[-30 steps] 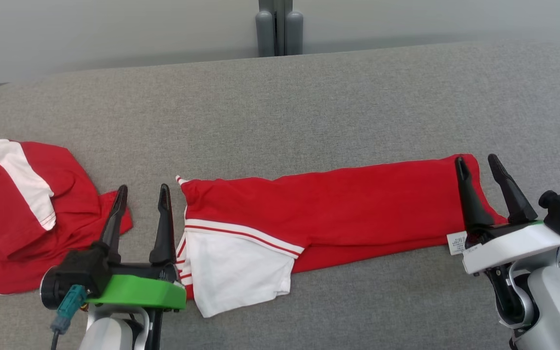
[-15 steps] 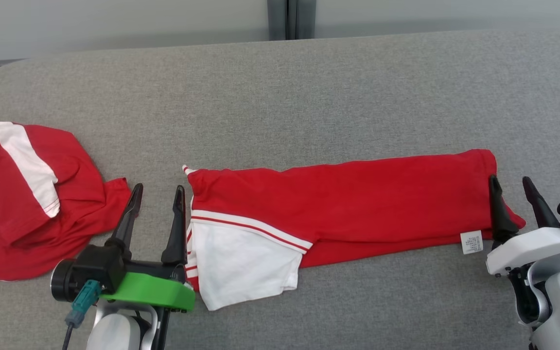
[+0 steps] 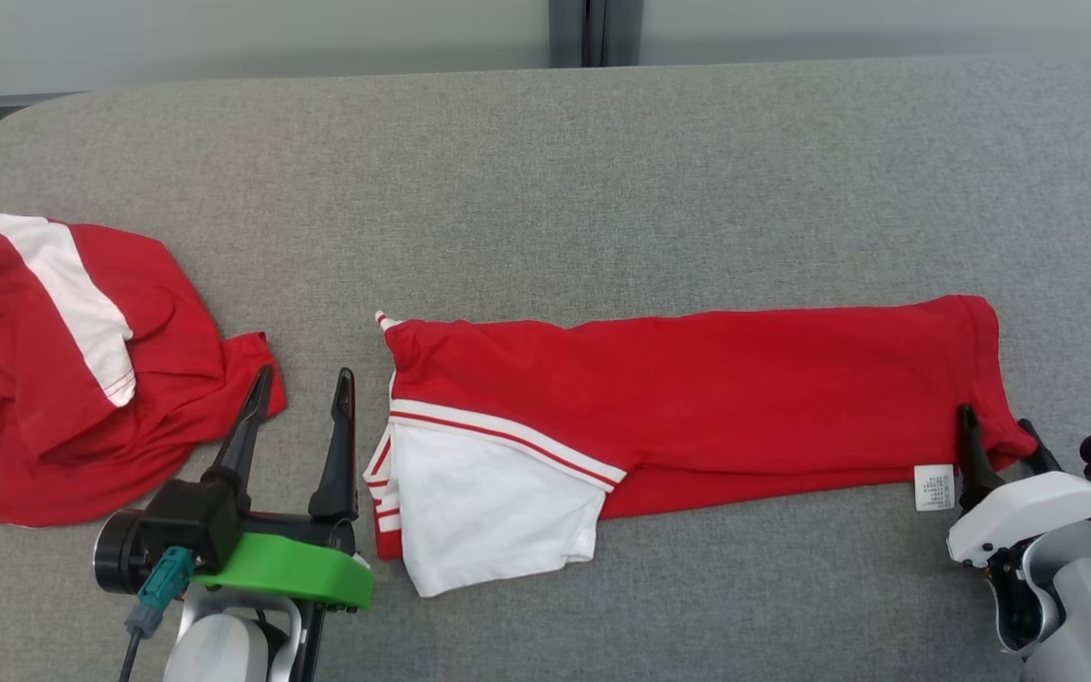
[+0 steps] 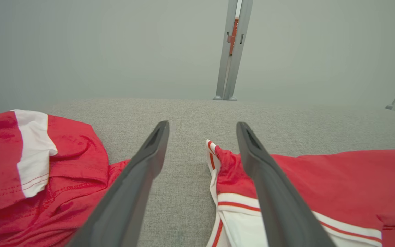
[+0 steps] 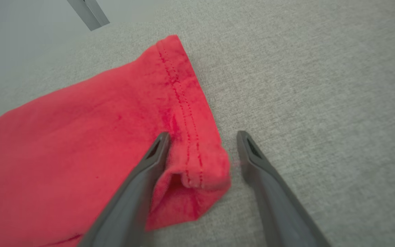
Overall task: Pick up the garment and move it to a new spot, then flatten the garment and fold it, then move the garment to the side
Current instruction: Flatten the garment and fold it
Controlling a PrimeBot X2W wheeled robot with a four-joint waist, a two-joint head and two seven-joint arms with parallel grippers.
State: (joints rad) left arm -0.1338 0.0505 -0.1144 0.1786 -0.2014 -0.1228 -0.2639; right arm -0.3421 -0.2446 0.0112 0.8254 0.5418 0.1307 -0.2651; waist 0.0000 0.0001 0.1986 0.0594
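My right gripper (image 3: 992, 417) has drawn back to the hem corner of the garment (image 3: 697, 388), fingers (image 5: 139, 192) wide astride it, ready to pinch. The left gripper (image 3: 306, 371), equally wide, waits beside the sleeve end on the table (image 3: 602, 189).

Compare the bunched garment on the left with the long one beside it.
The left garment lies crumpled in a heap; the middle garment is folded into a long flat strip. The left garment shows a white band; the middle garment a white panel. Both are red and white.

The right claw (image 3: 992, 417) has drawn back along the red garment's (image 3: 697, 398) hem, from its far corner to its near corner.
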